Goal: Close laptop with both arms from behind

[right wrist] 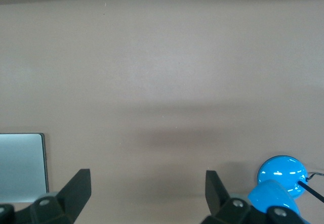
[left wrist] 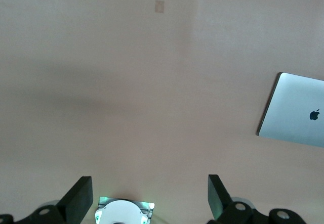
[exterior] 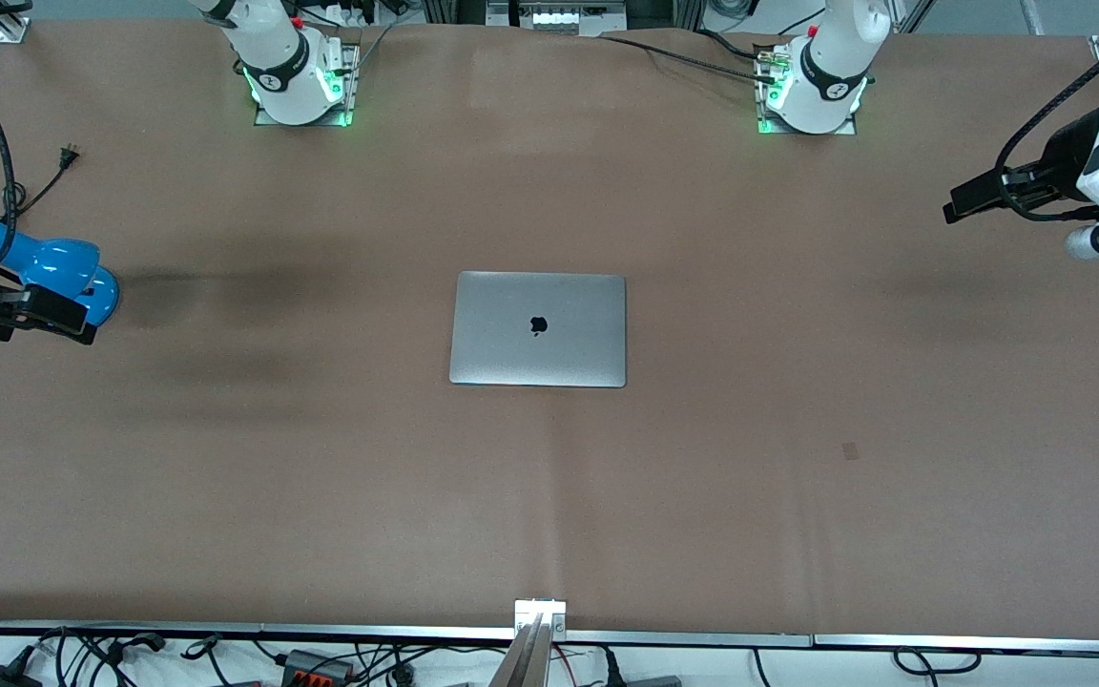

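The grey laptop [exterior: 538, 329] lies shut and flat in the middle of the table, with the black apple logo on its lid facing up. It also shows in the left wrist view [left wrist: 296, 117] and in the right wrist view [right wrist: 23, 161]. My left gripper [exterior: 955, 205] is open and empty, up in the air over the left arm's end of the table, well away from the laptop. It shows open in its wrist view [left wrist: 150, 193]. My right gripper [exterior: 30, 320] is open and empty over the right arm's end of the table, next to a blue lamp. It shows open in its wrist view [right wrist: 148, 188].
A glossy blue lamp [exterior: 53, 272] stands at the right arm's end of the table and shows in the right wrist view [right wrist: 278, 178]. Its black cord and plug [exterior: 68, 155] lie toward the bases. A small square patch [exterior: 850, 450] marks the brown table cover.
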### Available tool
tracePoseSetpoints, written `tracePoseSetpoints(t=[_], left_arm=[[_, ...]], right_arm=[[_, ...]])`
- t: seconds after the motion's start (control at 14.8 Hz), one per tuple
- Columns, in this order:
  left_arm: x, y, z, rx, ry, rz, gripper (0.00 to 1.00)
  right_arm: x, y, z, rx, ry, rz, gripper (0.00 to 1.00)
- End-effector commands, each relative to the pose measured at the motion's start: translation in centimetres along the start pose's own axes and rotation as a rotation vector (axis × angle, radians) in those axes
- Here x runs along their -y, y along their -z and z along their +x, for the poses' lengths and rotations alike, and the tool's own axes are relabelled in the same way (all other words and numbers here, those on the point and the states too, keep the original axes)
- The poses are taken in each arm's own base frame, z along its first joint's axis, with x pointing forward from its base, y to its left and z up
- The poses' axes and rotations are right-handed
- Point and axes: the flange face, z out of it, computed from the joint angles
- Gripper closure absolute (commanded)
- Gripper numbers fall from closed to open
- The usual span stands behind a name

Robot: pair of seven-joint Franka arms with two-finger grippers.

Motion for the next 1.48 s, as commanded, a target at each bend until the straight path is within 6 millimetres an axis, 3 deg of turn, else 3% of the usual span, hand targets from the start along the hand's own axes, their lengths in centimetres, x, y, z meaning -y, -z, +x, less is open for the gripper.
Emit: tracePoseSetpoints(t=[0.0, 0.81, 1.42], left_arm=[[-0.4, 0.0, 0.7, -0.009, -0.028, 0.024, 0.00], [0.1, 0.0, 0.9, -0.020, -0.027, 0.089, 0.00], [-0.1, 0.1, 0.8, -0.021, -0.033, 0.083, 0.00]], right_arm=[[-0.4, 0.8, -1.7, 0.013, 0.016, -0.017, 0.00], [-0.7, 0.4, -10.1, 0.058, 0.062, -0.037, 0.00], [-0.9, 0.0, -12.0, 0.033, 0.048, -0.032, 0.00]])
